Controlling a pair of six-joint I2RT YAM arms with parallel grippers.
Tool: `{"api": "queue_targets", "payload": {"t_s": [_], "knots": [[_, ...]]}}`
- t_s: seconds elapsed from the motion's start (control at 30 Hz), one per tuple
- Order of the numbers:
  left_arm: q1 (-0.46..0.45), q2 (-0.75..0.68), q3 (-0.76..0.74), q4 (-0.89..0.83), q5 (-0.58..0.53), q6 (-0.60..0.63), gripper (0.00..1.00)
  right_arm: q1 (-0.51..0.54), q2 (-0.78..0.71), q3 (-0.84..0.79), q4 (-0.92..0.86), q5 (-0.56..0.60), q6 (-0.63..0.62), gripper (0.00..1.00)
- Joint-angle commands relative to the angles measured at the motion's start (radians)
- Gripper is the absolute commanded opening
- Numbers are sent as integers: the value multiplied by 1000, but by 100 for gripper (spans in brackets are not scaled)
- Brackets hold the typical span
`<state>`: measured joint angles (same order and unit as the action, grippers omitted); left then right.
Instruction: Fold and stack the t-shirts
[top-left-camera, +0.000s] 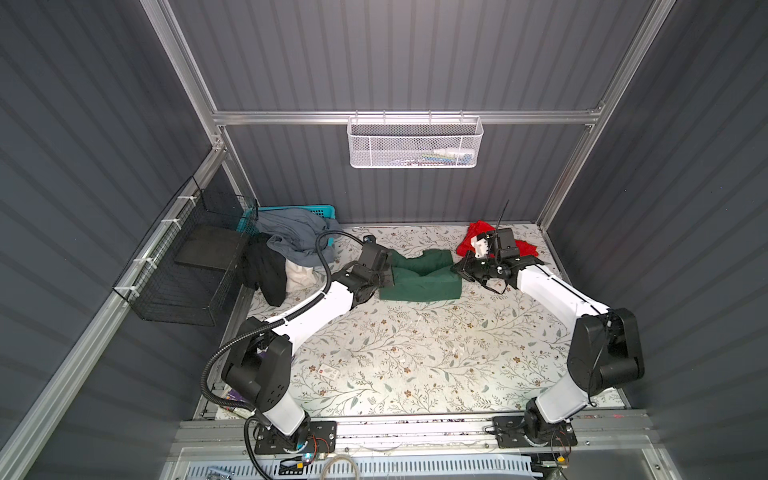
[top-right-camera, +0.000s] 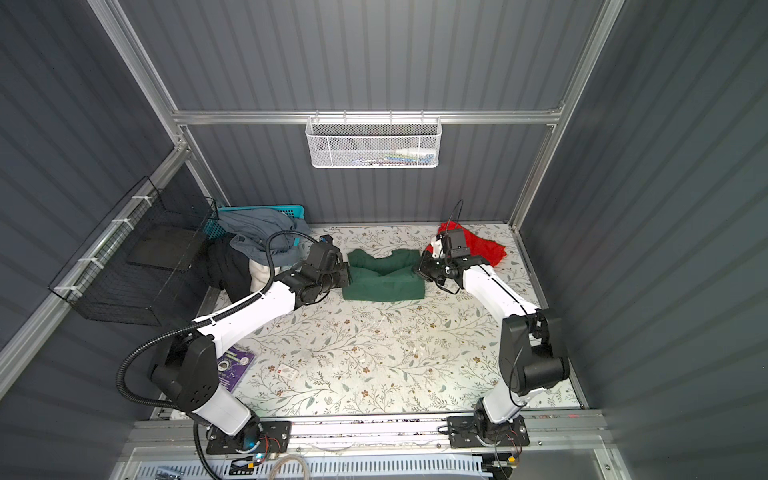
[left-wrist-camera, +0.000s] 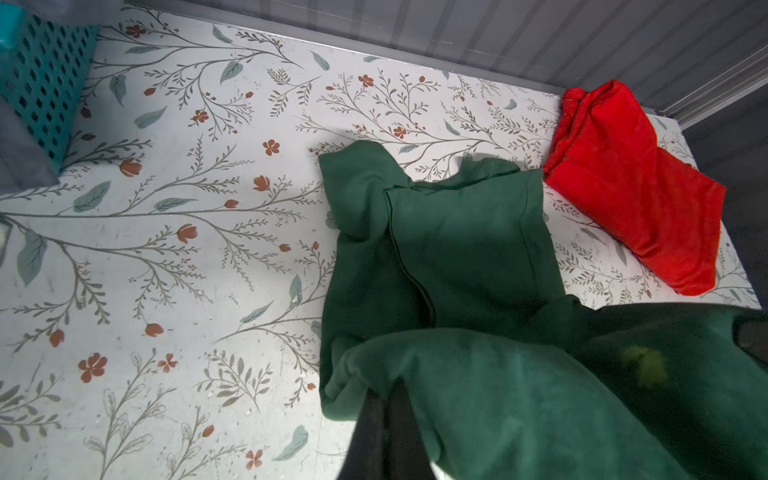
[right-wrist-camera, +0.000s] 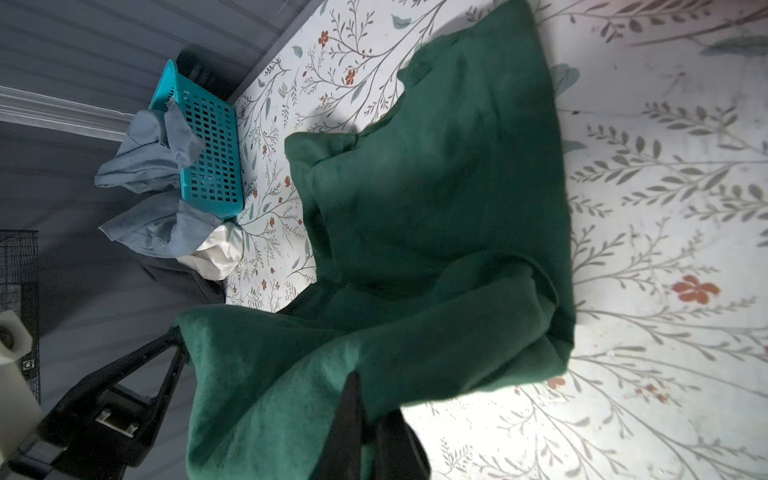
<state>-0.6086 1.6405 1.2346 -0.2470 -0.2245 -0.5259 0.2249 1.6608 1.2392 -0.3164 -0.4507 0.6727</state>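
Jaws of the left gripper (top-left-camera: 390, 275) and right gripper (top-left-camera: 456, 268) pinch opposite ends of the green shirt (top-left-camera: 419, 280). The red shirt (left-wrist-camera: 631, 195) lies near it

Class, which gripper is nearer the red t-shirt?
Right. The right gripper grips the green t-shirt at the edge beside the red t-shirt; the left gripper grips its opposite edge, farther away.

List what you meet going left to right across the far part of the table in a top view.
Wire basket → clothes pile → left gripper → green shirt → right gripper → red shirt.
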Motion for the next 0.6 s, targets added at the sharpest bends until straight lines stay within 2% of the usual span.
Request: {"api": "queue_targets", "payload": {"t_s": [0.0, 0.37, 0.57], "knots": [[11, 27, 40, -1, -2, 33, 0, -12, 33, 47, 10, -16, -9, 0], [52, 141, 137, -4, 6, 70, 0, -40, 114, 112, 41, -14, 5, 0], [71, 234, 241, -35, 20, 73, 0, -61, 190, 163, 51, -17, 11, 0]]}}
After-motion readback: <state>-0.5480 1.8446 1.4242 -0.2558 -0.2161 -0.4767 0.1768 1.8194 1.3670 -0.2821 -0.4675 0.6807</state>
